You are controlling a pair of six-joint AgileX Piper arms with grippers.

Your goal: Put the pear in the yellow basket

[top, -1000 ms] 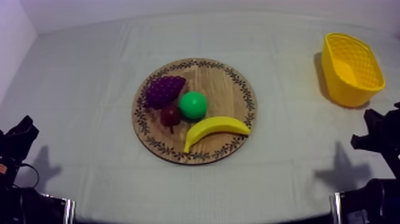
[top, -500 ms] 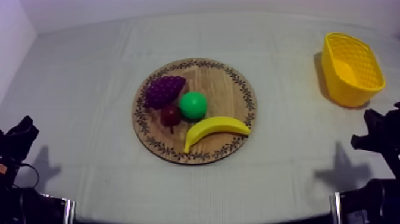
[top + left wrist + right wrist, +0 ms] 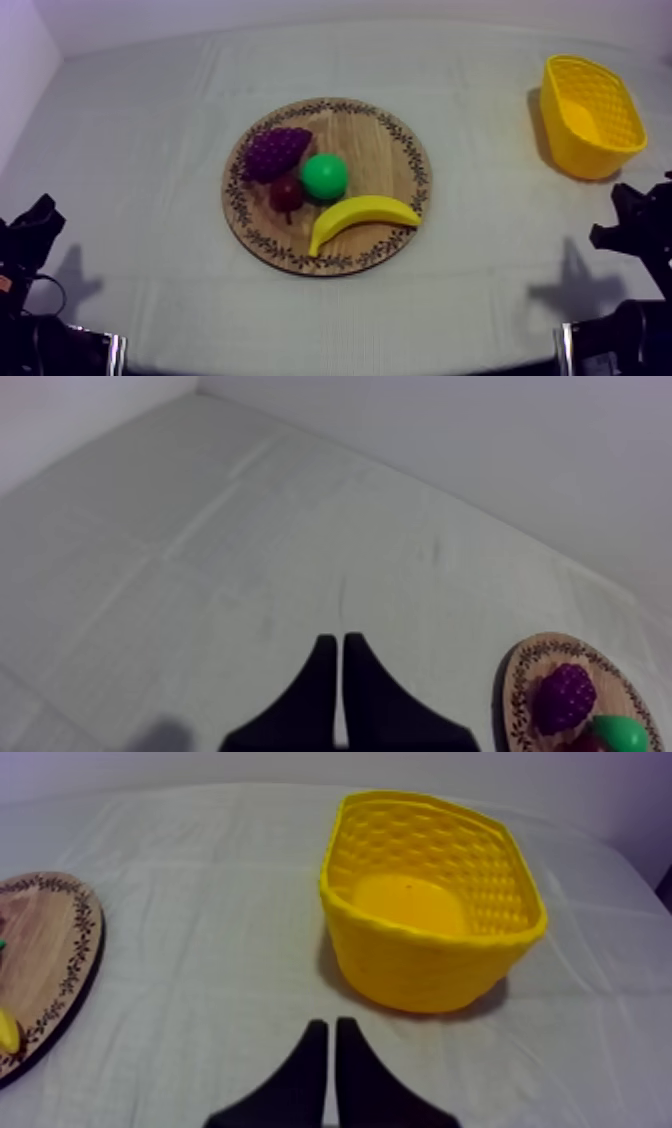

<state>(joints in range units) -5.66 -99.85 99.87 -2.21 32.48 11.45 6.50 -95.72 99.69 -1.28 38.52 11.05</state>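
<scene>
Near edge of desk: left pincer (image 3: 335, 638) clenched on nothing, fingers in a narrow wedge; right pincer (image 3: 331, 1022) the same. Mid-desk: wooden board (image 3: 385, 150). Pear (image 3: 324, 176) near board centre, bright green, smooth, round from above. Banana (image 3: 362, 217) just nearer, small red fruit (image 3: 287, 192) just beside it leftward, grapes (image 3: 274, 152) beyond. Far right corner: yellow basket (image 3: 590, 115).
</scene>
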